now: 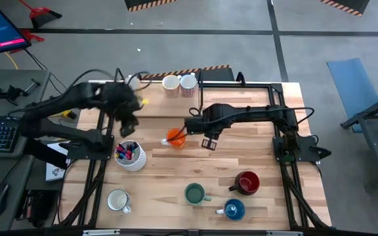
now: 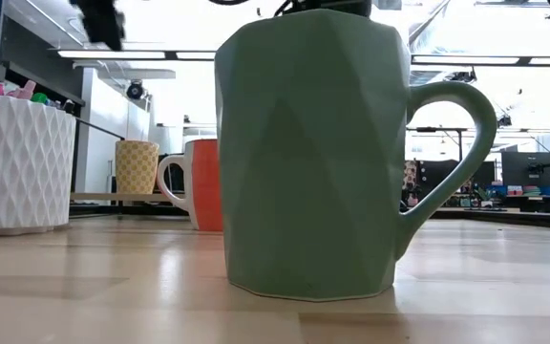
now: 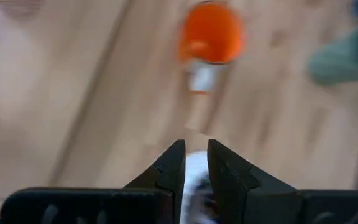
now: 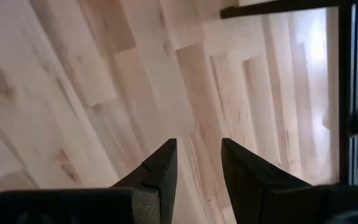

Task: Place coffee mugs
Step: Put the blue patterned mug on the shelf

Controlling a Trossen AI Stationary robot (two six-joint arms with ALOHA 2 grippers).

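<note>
Eight mugs count in the high view. Three pale ones (image 1: 179, 83) sit at the far edge, the orange mug (image 1: 175, 138) mid-table, a white mug (image 1: 117, 200) near left, then the green mug (image 1: 195, 193), dark red mug (image 1: 248, 181) and blue mug (image 1: 233, 210) along the near side. The pen holder (image 1: 131, 156) with markers stands left of centre. The left gripper (image 1: 130, 124) hangs above the table beyond the pen holder, well left of the orange mug. The right gripper (image 1: 208, 139) sits just beside the orange mug on its right, apart from it as far as I can tell.

Low view: the green mug (image 2: 306, 153) fills the frame, upright, handle to the side. The orange mug (image 2: 201, 183) stands upright behind it. No gripper tips readable here.

Left wrist view: fingers (image 3: 169, 168) nearly together with a narrow gap, nothing between them. Orange mug (image 3: 211, 32) is ahead, well clear of the tips, blurred.

Right wrist view: fingers (image 4: 160, 167) parted, holding nothing, only bare table (image 4: 73, 74) ahead. No mug in sight, so the orange one is off the jaw line.

Handling call: glazed ceramic, stiff, slippery, moderately heavy, chips if dropped. Best hold is probably over the rim, one finger inside, one outside, opposite the handle. The handle is a poor grab as the mug would swing.
</note>
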